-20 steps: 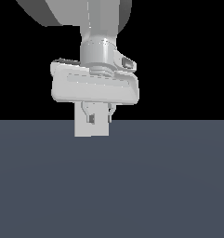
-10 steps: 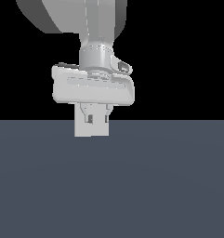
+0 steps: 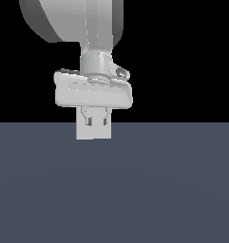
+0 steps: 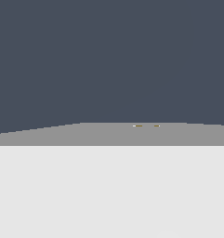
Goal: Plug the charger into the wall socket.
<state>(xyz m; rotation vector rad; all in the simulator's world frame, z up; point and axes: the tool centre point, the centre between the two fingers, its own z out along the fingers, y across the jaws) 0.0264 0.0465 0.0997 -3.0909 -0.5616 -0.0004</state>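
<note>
Floor [image 3: 114, 190]: a flat slate-grey surface fills the lower half of the exterior view; black void above it.
Arm [image 3: 87, 23]: the large grey link enters from 12 o'clock and drops straight down, wrist vertical.
Gripper [image 3: 93, 124]: hangs at the centre of the exterior view, its broad pale body crosswise. The two fingers [image 3: 88, 117] stand apart in front of the block's face, not clamped on it.
Wall socket: the small white-grey block sits directly below the gripper body, at 6 o'clock of it, its lower edge over the floor.
Charger, wrist view [image 4: 111, 190]: a pale slab fills the near half of the picture, probably its top seen close; what the grey band beyond it belongs to is hard to make out.
Orange-brown marks [image 4: 146, 125]: two tiny specks on the grey band's far edge, possibly the contacts in the socket's slots; too small to tell.
Wall socket: visible behind the fingers in the exterior view; whether the wrist view shows it too cannot be judged.
</note>
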